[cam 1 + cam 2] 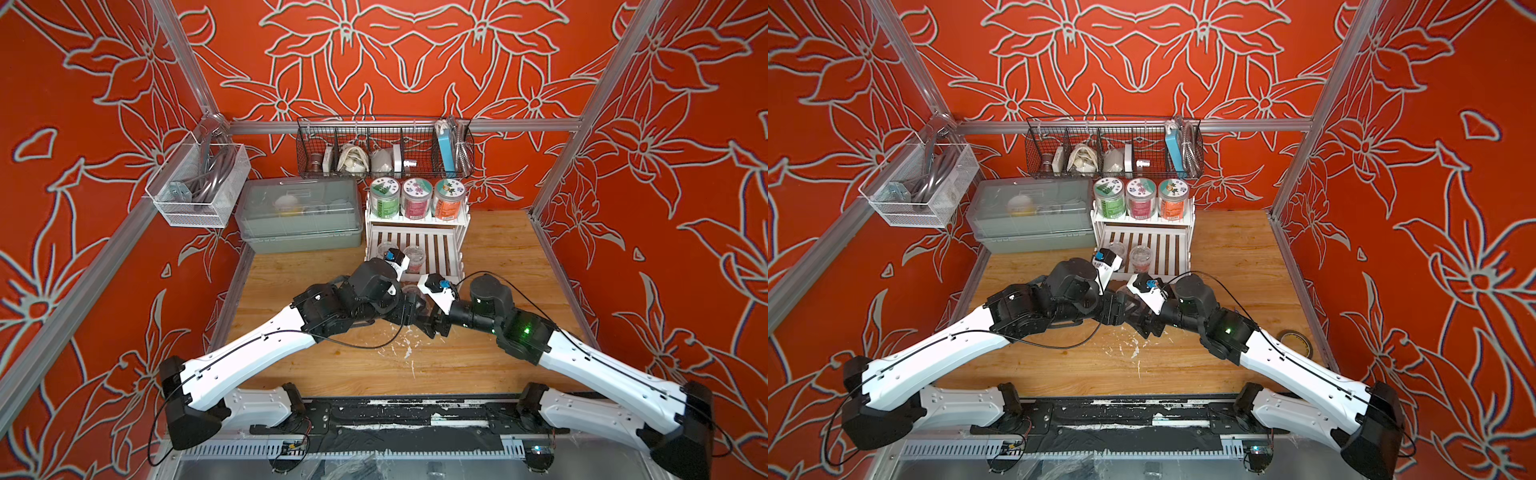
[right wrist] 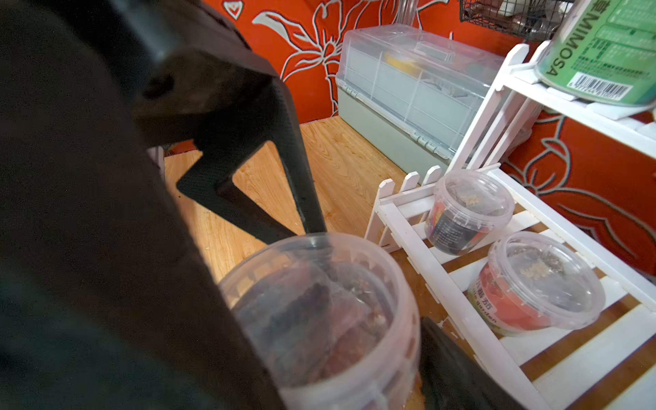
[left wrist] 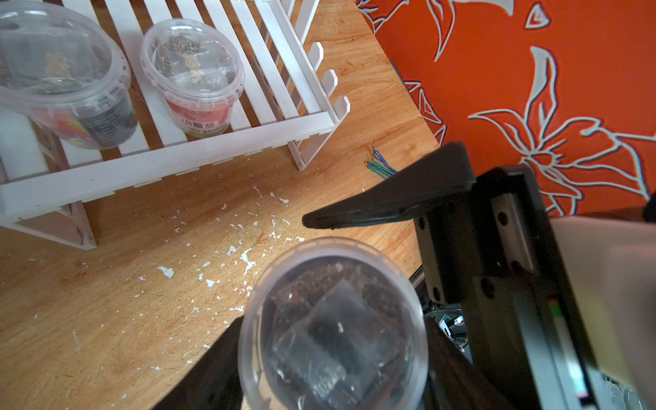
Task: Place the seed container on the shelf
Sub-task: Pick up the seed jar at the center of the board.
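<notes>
The seed container (image 2: 319,309) is upright, lid up and axis vertical, just in front of the shelf (image 3: 177,156), gripped by the left gripper (image 3: 319,305); the right gripper (image 2: 333,355) flanks it, and I cannot tell whether it presses.

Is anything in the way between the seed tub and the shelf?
Nothing visible: only table between seed tub and shelf. Other tubs fill the lower tier's left and middle; its right end is free.

The site is a robot test cell in a laboratory, dressed as a home gardening corner. Evidence: an aluminium profile frame (image 1: 399,125) carrying printed red floral wall panels (image 1: 415,62), a wooden desk (image 1: 498,257), and a mounting rail (image 1: 399,415) with exposed cabling. The shelf (image 1: 415,223) holds seed jars (image 1: 415,199).
</notes>
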{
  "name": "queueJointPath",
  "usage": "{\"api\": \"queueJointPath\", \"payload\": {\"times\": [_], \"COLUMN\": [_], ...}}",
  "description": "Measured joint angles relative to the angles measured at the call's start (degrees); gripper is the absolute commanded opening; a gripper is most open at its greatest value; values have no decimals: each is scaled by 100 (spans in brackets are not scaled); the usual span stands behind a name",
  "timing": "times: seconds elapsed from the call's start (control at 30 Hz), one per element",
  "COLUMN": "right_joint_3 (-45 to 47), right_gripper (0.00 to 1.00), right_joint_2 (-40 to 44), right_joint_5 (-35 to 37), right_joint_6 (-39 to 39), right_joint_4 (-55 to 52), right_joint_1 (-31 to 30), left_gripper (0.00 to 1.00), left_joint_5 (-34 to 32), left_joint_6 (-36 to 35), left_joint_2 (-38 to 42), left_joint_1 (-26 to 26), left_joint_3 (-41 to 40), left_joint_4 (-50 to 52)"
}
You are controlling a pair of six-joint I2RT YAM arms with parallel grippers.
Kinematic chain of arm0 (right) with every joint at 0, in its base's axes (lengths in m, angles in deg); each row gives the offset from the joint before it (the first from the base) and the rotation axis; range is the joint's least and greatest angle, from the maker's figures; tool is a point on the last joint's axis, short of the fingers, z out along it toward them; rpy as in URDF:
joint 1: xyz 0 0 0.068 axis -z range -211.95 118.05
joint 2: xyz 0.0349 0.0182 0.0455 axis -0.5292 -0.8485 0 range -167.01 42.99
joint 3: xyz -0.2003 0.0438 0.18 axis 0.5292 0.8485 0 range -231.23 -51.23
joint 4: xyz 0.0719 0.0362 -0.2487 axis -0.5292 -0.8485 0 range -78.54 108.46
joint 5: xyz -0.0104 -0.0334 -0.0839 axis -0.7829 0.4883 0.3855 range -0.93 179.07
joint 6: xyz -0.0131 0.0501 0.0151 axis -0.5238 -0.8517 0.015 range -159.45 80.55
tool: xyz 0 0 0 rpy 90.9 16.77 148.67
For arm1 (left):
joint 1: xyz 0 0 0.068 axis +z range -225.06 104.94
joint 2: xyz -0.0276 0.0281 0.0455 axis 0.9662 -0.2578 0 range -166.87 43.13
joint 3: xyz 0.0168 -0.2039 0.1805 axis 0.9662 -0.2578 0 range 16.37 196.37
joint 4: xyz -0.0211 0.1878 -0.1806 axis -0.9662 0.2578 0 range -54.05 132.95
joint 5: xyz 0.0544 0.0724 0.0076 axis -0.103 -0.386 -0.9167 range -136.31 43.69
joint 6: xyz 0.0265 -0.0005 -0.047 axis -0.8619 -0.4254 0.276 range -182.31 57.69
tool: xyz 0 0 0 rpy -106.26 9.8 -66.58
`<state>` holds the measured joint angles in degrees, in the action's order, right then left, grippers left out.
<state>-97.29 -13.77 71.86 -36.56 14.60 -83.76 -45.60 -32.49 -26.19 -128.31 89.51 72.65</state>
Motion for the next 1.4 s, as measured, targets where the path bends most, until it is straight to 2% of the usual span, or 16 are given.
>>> {"api": "queueJointPath", "payload": {"times": [0.23, 0.43, 0.77, 0.97, 1.17, 1.4], "right_joint_3": [7, 125, 328, 490, 686, 931], "right_gripper": [65, 60, 58, 58, 58, 58], "right_joint_2": [-11, 26, 111, 170, 348, 393], "right_joint_5": [0, 17, 68, 138, 632, 1895], "right_joint_6": [109, 146, 149, 144, 76, -199], "right_joint_4": [-24, 101, 212, 219, 223, 667], "right_joint_1": [-4, -4, -2, 0, 59, 308], "left_gripper": [62, 68, 85, 92, 93, 93], "left_joint_5": [2, 2, -66, -468, -984, -1231], "left_joint_6": [-2, 2, 22, 90, 144, 175], "left_joint_2": [-9, -7, 160, 656, 1482, 2085], "left_joint_1": [0, 0, -2, 0, 140, 297], "left_joint_3": [0, -13, -229, -411, -826, -1156], "left_joint_4": [-4, 0, -203, -319, -341, -339]}}
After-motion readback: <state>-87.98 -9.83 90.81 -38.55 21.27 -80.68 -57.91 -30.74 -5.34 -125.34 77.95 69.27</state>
